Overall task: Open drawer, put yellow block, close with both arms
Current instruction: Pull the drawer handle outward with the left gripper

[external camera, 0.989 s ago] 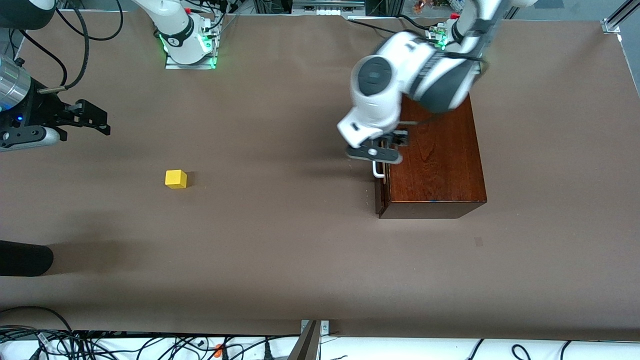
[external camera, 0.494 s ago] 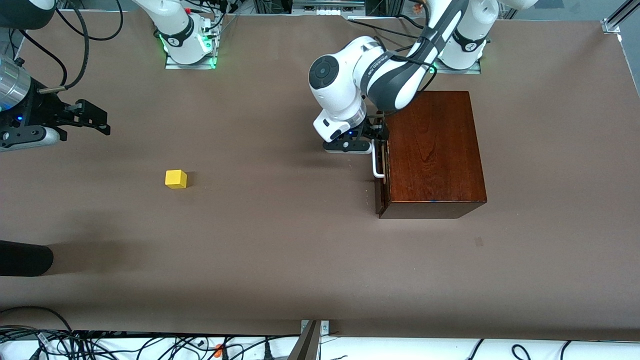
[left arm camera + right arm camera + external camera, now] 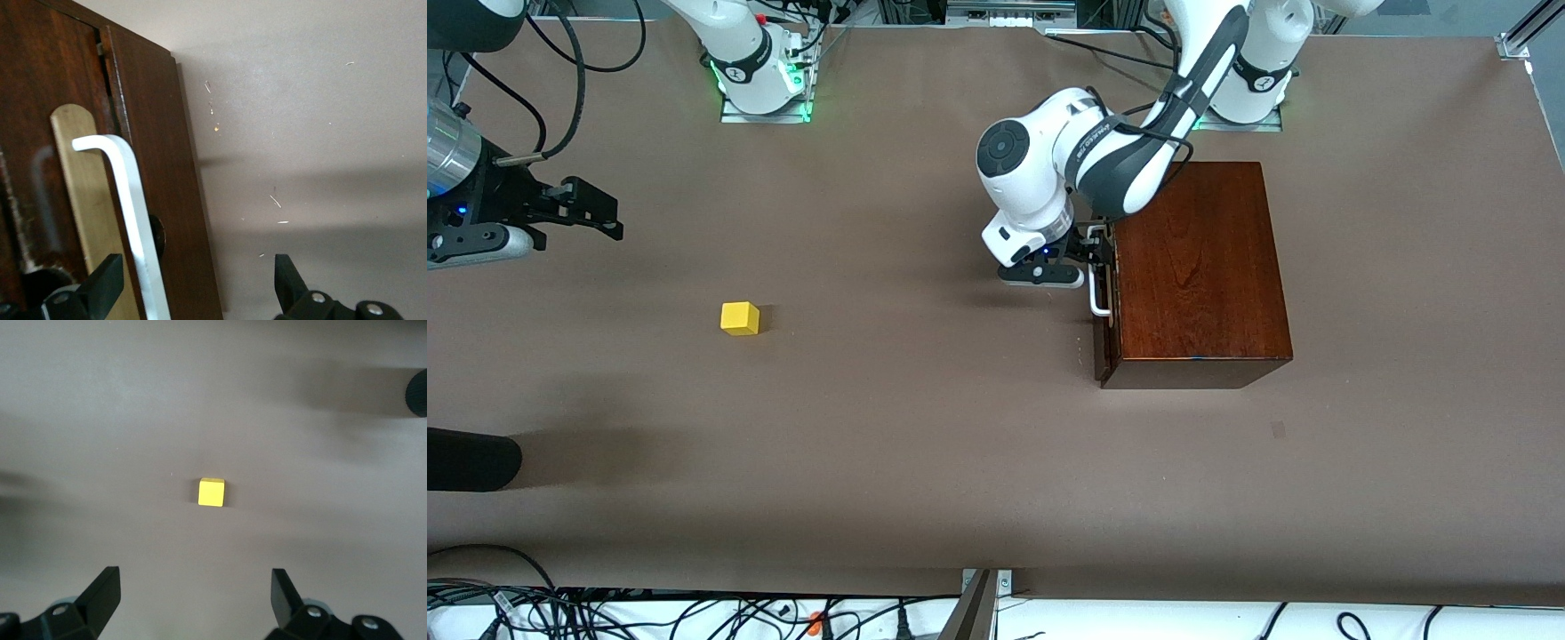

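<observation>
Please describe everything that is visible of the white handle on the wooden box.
The white handle is a slim U-shaped bar, smooth and perhaps painted metal, fixed to the dark drawer front of the reddish-brown wooden box, over a pale wooden strip. The drawer looks closed. The left end effector stands at the handle with its fingers open on either side of the bar; I cannot tell whether they touch it.

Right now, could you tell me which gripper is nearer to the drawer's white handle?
Left. The left gripper is at the white handle, fingers open around it; the right gripper waits above the table's other end, near the yellow block.
</observation>
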`<state>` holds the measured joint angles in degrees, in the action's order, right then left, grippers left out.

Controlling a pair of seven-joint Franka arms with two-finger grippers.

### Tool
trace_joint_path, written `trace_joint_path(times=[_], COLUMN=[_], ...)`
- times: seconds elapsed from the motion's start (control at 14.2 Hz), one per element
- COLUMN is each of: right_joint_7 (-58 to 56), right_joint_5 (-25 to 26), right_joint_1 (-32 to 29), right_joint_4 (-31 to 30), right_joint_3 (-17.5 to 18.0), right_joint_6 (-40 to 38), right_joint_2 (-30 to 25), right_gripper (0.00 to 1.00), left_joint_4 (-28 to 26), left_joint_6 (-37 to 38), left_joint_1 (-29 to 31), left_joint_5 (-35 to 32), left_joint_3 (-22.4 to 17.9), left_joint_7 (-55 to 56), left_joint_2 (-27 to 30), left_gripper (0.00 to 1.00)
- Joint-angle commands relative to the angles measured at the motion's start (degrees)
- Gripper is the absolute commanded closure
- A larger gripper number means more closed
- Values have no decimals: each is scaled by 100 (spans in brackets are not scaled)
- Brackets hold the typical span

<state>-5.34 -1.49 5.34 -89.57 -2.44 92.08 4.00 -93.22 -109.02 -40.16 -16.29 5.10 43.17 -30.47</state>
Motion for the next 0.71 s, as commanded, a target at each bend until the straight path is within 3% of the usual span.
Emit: trace_joint_path(times=[0.0,0.64], right_joint_7=[7,-11], right_joint_5=[34,52], right_joint_1=[-24,-24], right_joint_4=[124,124], right_joint_3=[16,16], right_joint_6=[-147,-138], right_joint_2=[13,13], right_gripper=[0,0], left_joint_4=[172,172], left_joint_6=[-6,-243], left_joint_1=[-45,-54], left_joint_5=[-391,-437], left_joint_3=[-44,-36], left_joint_7=[60,78], left_joint_2=[-178,-389], left_gripper=[0,0])
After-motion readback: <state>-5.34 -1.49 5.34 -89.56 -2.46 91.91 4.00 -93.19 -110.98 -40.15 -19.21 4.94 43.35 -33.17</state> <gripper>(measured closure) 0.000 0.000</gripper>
